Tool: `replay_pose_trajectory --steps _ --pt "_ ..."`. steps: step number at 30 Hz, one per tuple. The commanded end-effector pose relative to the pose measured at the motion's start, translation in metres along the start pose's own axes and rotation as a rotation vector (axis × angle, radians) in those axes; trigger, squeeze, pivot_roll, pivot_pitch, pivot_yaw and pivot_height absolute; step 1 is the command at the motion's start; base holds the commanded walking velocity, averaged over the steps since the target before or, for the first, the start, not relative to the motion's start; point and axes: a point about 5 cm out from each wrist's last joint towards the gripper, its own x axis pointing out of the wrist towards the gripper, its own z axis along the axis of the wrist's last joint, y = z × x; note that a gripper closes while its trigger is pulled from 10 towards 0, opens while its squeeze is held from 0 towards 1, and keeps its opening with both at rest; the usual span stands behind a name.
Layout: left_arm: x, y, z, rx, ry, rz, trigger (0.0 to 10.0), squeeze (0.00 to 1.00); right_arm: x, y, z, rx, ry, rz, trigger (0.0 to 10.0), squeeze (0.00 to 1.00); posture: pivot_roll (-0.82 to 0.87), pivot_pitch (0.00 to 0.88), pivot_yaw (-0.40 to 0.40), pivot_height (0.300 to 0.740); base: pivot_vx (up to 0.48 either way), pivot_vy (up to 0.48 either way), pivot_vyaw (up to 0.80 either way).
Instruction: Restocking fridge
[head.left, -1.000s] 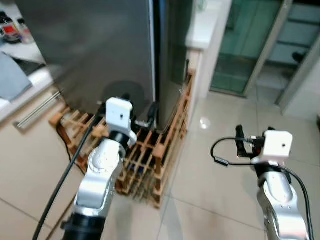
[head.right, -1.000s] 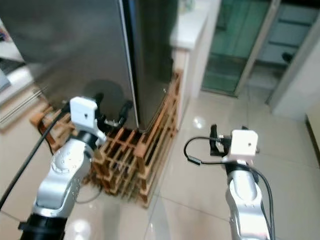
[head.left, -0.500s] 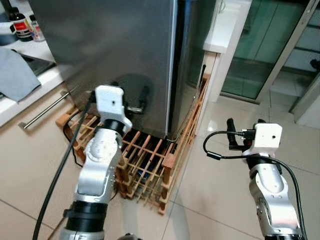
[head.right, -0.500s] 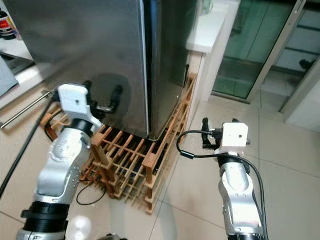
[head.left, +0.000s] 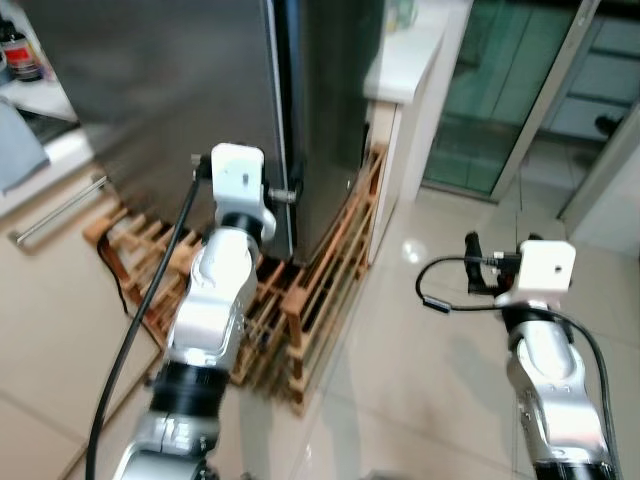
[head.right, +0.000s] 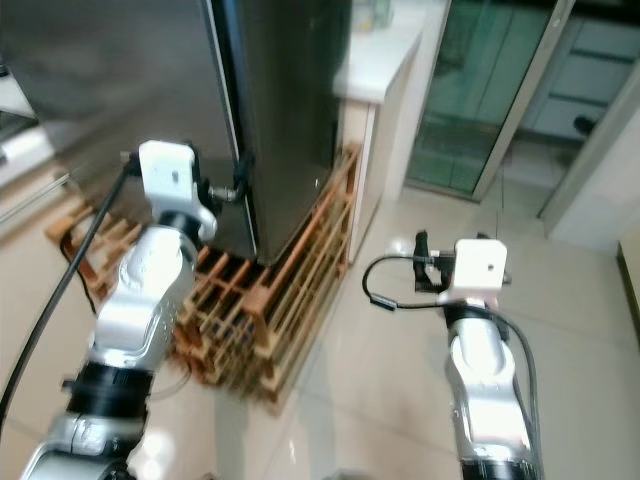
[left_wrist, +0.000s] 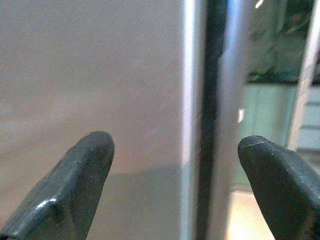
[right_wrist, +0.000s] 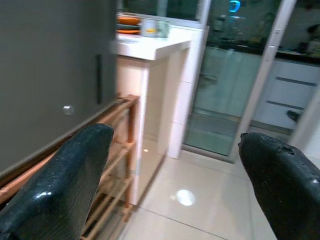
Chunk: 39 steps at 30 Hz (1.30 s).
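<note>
At the far left a pale table (head.left: 55, 155) edge carries dark bottles (head.left: 22, 60), and a long metal bar handle (head.left: 55, 210) runs along the cabinet front below it. Next to that stands the fridge (head.left: 170, 90), a tall unit with a brushed steel door, closed, with a dark vertical seam at its right front corner. It sits on a low wooden slatted rack (head.left: 310, 290) that rests on the floor and sticks out past the fridge base on both visible sides. A black cable (head.left: 140, 330) trails down along the left arm.

The left hand (left_wrist: 175, 175) is raised to the fridge's lower front corner, its two black fingers (left_wrist: 70, 185) spread apart and holding nothing, framing the door edge and the dark seam; whether the tips touch the steel cannot be told.

Right of the fridge a white table (head.left: 410, 60) with small items on top butts against the rack. Beyond it are green-tinted glass sliding doors (head.left: 500, 90) in pale frames.

The floor (head.left: 420, 380) is glossy beige tile, reflecting a ceiling light. Over it the right hand (right_wrist: 175, 185) hangs in free air, well apart from the fridge, fingers wide apart and empty.
</note>
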Motion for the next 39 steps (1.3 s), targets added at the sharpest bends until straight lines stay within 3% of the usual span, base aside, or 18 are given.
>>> replay_pose_trajectory --steps 1,9,11,14,20,27,33,39 --pt "0.007 0.002 0.001 0.020 0.004 0.017 10.0 0.00 0.001 0.000 0.002 -0.004 -0.009 0.006 10.0 0.00 -0.12 0.000 0.006 0.740 0.000 0.000 0.00" --pt "0.022 -0.009 0.000 -0.031 0.019 0.001 10.0 0.00 0.000 0.001 0.001 -0.006 -0.006 0.009 10.0 0.00 -0.13 0.000 0.001 0.740 0.000 0.000 0.00" --pt "0.027 -0.020 0.004 -0.117 -0.005 -0.048 10.0 0.00 0.000 0.001 0.001 -0.006 -0.006 0.009 10.0 0.00 -0.13 0.000 0.001 0.740 0.000 0.000 0.00" --pt "0.036 -0.039 0.012 -0.162 -0.019 -0.121 10.0 0.00 0.000 0.002 0.002 -0.006 -0.008 0.011 10.0 0.00 -0.14 0.000 -0.001 0.740 0.000 0.000 0.00" --pt "0.040 -0.057 0.016 -0.150 -0.028 -0.213 10.0 0.00 -0.001 0.001 0.001 -0.007 -0.007 0.005 10.0 0.00 -0.14 0.000 -0.001 0.740 0.000 0.000 0.00" --pt "0.050 -0.065 0.021 -0.176 -0.029 -0.247 10.0 0.00 -0.002 0.003 0.000 -0.005 -0.003 0.006 10.0 0.00 -0.17 0.000 0.010 0.740 0.000 0.000 0.00" --pt "0.055 -0.069 0.012 -0.163 0.014 -0.224 10.0 0.00 -0.003 0.001 0.000 -0.009 -0.001 0.004 10.0 0.00 -0.18 0.000 0.011 0.740 0.000 0.000 0.00" --pt "0.060 -0.076 0.007 -0.208 0.050 -0.215 10.0 0.00 -0.003 -0.002 0.000 -0.017 -0.001 0.000 10.0 0.00 -0.19 0.000 0.012 0.740 0.000 0.000 0.00"
